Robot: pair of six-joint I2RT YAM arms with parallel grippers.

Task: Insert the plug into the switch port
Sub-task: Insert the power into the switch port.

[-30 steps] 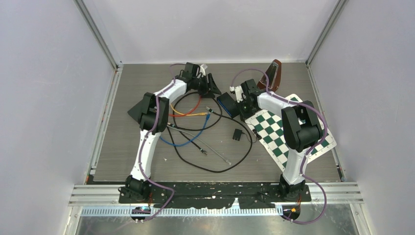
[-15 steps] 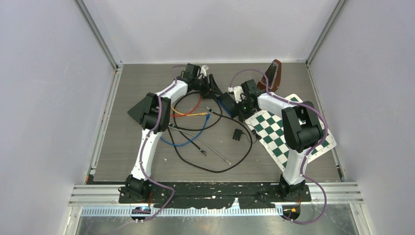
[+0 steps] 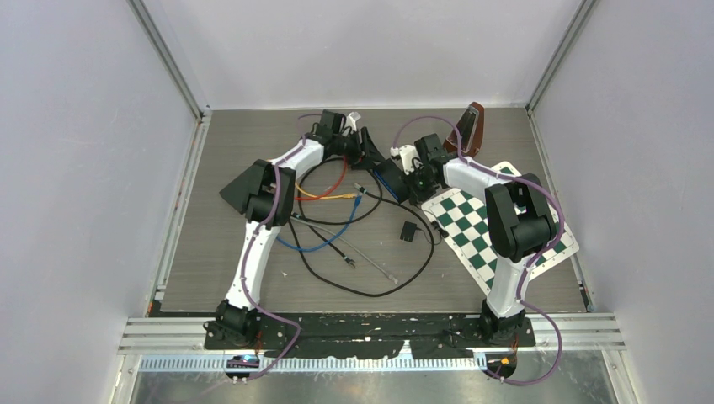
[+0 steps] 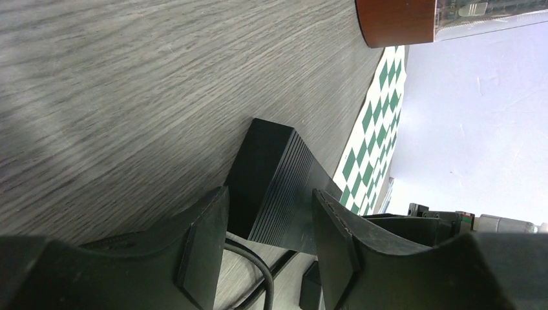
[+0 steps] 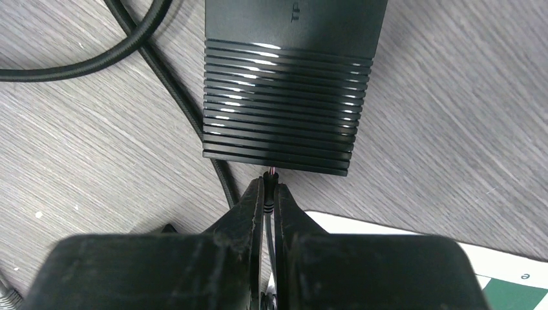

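The black ribbed switch point(image 5: 291, 77) lies on the wood table between the two arms; it also shows in the top view point(image 3: 389, 178) and the left wrist view point(image 4: 284, 187). My right gripper point(image 5: 269, 187) is shut on a thin black plug point(image 5: 269, 186) whose tip touches the switch's near edge. My left gripper point(image 4: 268, 226) is open, its fingers point(image 4: 203, 239) on either side of the switch's end without gripping it. In the top view the left gripper point(image 3: 368, 147) is just left of the switch and the right gripper point(image 3: 410, 177) just right of it.
Several loose cables, black point(image 3: 354, 278), blue point(image 3: 324, 244), red point(image 3: 333, 181) and yellow point(image 3: 324, 196), lie tangled mid-table. A small black adapter point(image 3: 409, 231) lies nearby. A green checkered mat point(image 3: 480, 227) sits at right. A brown metronome point(image 3: 471, 129) stands at the back.
My left gripper has moved right, closer to the switch's end. My right gripper has shifted slightly and the switch has turned a little; a green light shows at the right wrist.
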